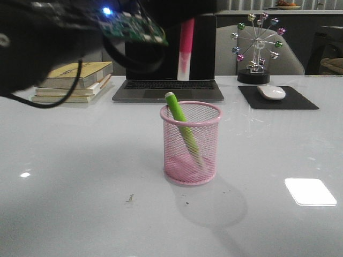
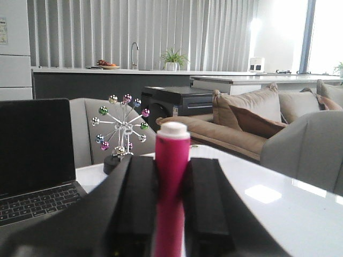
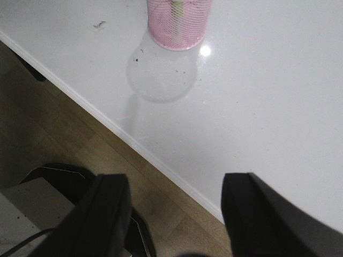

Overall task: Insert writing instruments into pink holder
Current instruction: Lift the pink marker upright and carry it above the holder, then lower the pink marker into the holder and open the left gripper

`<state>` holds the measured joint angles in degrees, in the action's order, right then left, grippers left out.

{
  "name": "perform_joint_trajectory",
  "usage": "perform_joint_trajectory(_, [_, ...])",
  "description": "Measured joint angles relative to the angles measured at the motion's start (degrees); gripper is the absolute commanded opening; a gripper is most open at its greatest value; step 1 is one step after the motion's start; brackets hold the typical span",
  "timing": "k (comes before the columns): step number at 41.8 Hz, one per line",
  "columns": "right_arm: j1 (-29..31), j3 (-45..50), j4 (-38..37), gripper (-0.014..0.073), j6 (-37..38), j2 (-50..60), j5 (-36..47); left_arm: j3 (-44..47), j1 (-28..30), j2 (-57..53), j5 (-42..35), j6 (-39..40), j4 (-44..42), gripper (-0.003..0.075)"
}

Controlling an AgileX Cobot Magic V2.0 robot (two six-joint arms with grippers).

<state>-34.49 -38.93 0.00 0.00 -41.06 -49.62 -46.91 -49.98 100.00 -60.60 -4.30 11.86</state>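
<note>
Front view: low over the desk, facing forward; pink holder close at frame centre, laptop and books behind.
Left wrist view: nearly level, looking across the room; left end effector fills the lower centre, very near.
Right wrist view: looks steeply down at the desk edge and floor; right end effector at the bottom.
Shared: front and right wrist both show the holder; front and left wrist share the laptop and ball ornament.

Open laptop, stacked books, mouse, ferris-wheel ornament
</note>
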Motion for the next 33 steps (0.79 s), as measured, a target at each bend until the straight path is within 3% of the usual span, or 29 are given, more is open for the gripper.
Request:
perform_joint_trajectory(8, [0.0, 0.0, 0.0, 0.0488, 0.0, 0.0, 0.0, -1.36, 0.0, 6.97, -1.2, 0.0, 0.0, 0.0091])
perform_joint_trajectory(20, [0.0, 0.0, 0.0, 0.0488, 0.0, 0.0, 0.0, -1.35, 0.0, 9.0, 1.0, 4.75, 0.0, 0.011])
perform_joint_trajectory(23, [0.0, 0.0, 0.0, 0.0488, 0.0, 0.0, 0.0, -1.35, 0.0, 9.0, 2.96, 5.1, 0.0, 0.0174])
perform_joint_trajectory(30, [0.0, 0.0, 0.0, 0.0488, 0.0, 0.0, 0.0, -1.35, 0.0, 9.02, 4.78, 5.44, 0.0, 0.0405])
perform_joint_trajectory(33, [0.0, 0.0, 0.0, 0.0488, 0.0, 0.0, 0.0, -1.35, 0.0, 9.02, 4.87, 5.44, 0.0, 0.0439])
